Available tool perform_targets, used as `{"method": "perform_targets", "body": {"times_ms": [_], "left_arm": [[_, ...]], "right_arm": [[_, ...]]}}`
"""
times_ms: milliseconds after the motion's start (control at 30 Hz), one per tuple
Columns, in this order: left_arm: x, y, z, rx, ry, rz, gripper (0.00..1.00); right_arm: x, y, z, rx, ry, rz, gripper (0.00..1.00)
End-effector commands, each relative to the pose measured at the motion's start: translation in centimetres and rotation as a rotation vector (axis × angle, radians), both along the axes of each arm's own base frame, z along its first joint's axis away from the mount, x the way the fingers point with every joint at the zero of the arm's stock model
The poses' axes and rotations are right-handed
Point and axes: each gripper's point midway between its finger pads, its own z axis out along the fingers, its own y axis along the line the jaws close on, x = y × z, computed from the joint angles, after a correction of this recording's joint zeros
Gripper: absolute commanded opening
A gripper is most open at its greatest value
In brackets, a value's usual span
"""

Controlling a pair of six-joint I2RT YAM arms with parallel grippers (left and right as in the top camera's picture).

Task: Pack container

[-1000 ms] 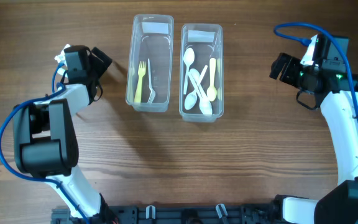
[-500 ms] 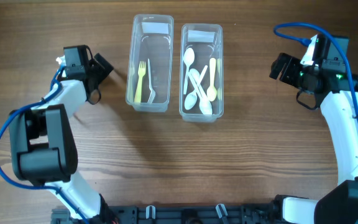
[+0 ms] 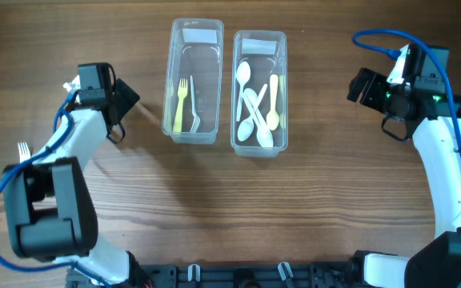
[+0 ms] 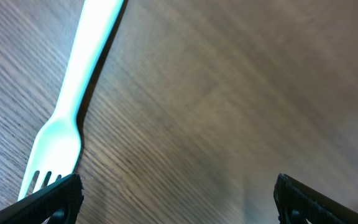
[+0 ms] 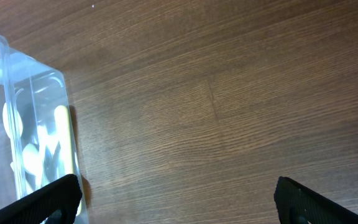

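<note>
Two clear containers stand side by side at the table's far middle. The left container (image 3: 192, 126) holds a yellow fork (image 3: 179, 100) and a white one. The right container (image 3: 258, 142) holds several white and yellow spoons (image 3: 254, 100); it also shows in the right wrist view (image 5: 33, 118). My left gripper (image 3: 126, 100) is open and empty, left of the containers. In the left wrist view (image 4: 179, 199) a white fork (image 4: 73, 106) lies on the table, its tines by the left finger. My right gripper (image 3: 358, 84) (image 5: 179, 199) is open and empty, right of the containers.
White fork tines (image 3: 22, 149) show at the far left beside my left arm. Blue cables loop round both arms. A black rail (image 3: 230, 276) runs along the table's near edge.
My left arm has swung outward to the left and its gripper has moved slightly toward me. Fork tines have come into view at the far left. The right arm has not moved.
</note>
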Motion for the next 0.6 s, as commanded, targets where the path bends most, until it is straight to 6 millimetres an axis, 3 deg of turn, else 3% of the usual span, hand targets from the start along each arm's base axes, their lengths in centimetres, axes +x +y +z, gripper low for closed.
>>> {"method": "perform_targets", "body": {"times_ms": [0,167,300,567], "left_arm": [[0.5,0.0,4.3,0.001,-0.109,-0.005,1.0],[-0.8,2.5,7.0,0.13,-0.125,0.086,1.0],[-3.0,4.1,5.5,0.218,-0.009,0.141,1.0],[-2.4,4.1,4.1,0.222,0.007,0.112,1.0]], "right_arm": [[0.2,-0.3,0.8,-0.024,-0.021,0.005,1.0],[0.2,-0.3,0.8,-0.024,-0.021,0.005,1.0],[0.2,-0.3,0.8,-0.024,-0.021,0.005,1.0],[0.2,-0.3,0.8,-0.024,-0.021,0.005,1.0]]}}
